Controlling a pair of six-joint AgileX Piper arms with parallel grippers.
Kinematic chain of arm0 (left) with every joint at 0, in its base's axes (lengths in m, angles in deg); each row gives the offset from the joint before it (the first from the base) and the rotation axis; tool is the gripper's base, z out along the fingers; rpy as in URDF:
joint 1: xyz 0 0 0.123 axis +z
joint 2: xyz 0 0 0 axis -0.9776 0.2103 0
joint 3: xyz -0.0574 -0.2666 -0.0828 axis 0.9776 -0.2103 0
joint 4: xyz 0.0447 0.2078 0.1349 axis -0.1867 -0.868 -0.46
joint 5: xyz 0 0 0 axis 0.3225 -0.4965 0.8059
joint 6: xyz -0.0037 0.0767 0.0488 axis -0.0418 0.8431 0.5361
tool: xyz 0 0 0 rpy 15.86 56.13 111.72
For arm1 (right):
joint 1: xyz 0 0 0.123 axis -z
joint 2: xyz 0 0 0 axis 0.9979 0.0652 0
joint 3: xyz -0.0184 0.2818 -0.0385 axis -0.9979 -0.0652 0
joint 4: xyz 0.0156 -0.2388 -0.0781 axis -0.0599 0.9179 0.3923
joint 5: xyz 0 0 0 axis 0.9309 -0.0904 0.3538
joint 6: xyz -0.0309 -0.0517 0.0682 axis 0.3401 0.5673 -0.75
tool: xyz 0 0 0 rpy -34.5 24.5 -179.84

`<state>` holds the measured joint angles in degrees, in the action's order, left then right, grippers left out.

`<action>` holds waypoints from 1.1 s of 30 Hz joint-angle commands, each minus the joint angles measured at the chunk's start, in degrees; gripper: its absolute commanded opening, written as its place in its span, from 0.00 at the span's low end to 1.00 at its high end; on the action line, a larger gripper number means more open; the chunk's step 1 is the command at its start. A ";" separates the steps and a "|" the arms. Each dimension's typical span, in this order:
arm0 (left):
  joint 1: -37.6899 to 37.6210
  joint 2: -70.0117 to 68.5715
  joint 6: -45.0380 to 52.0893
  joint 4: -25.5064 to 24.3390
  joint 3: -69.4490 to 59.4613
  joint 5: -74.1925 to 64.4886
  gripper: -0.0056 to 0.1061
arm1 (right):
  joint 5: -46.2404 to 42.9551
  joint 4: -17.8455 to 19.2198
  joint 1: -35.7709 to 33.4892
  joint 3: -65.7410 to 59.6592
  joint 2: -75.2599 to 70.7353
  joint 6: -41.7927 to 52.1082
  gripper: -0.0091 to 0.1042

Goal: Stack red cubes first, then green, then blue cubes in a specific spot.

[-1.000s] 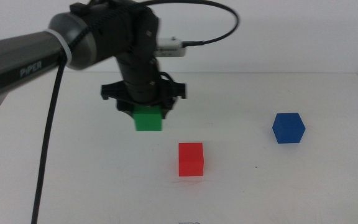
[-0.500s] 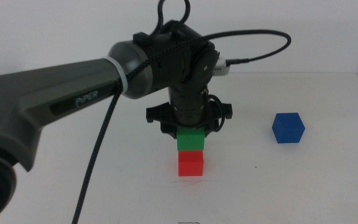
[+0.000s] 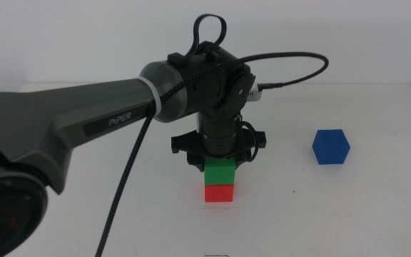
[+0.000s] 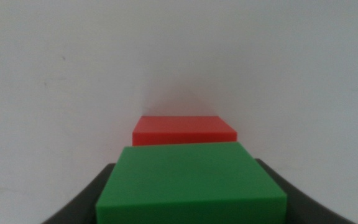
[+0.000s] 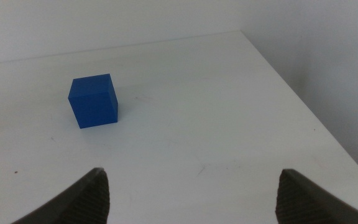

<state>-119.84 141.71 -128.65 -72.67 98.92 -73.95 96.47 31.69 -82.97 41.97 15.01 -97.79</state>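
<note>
Plain white table [image 3: 348, 214]; left tool [image 3: 218, 158] pinches green cube [image 3: 219, 172] atop red cube [image 3: 219, 193].

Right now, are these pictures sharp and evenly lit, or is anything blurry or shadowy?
Middle view: even, soft light, only a faint shadow beside the red cube; the near arm looms large. Left wrist view: the green cube in the left pincer fills the foreground, slightly soft. Right wrist view: the blue cube is crisp, the right pincer tips blurred.

White table [image 3: 348, 207], red cube [image 3: 219, 193] and blue cube [image 3: 331, 146] directly on it.
</note>
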 commanded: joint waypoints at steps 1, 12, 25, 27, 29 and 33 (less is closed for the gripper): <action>-0.16 -2.69 -0.32 -0.57 1.92 1.09 0.25 | -4.17 0.74 0.25 1.01 -1.32 0.72 0.79; -0.16 -2.05 -0.14 -0.34 1.92 2.91 0.25 | -4.17 0.74 0.25 1.01 -1.32 0.72 0.79; -0.16 -2.05 -0.07 -1.20 1.92 2.27 0.35 | -4.17 0.74 0.25 1.01 -1.32 0.72 0.79; -0.16 -2.05 0.28 -1.20 1.92 2.27 0.40 | -4.17 0.74 0.25 1.01 -1.32 0.72 0.79; -0.16 -2.05 0.28 -1.83 1.92 2.22 0.55 | -4.17 0.74 0.25 1.01 -1.32 0.72 0.79; -0.16 -2.05 0.28 -1.94 1.92 2.39 0.68 | -4.17 0.74 0.25 1.01 -1.32 0.72 0.79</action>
<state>-119.84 143.00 -128.20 -73.83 98.92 -72.40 96.47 31.69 -82.97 41.97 15.01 -97.79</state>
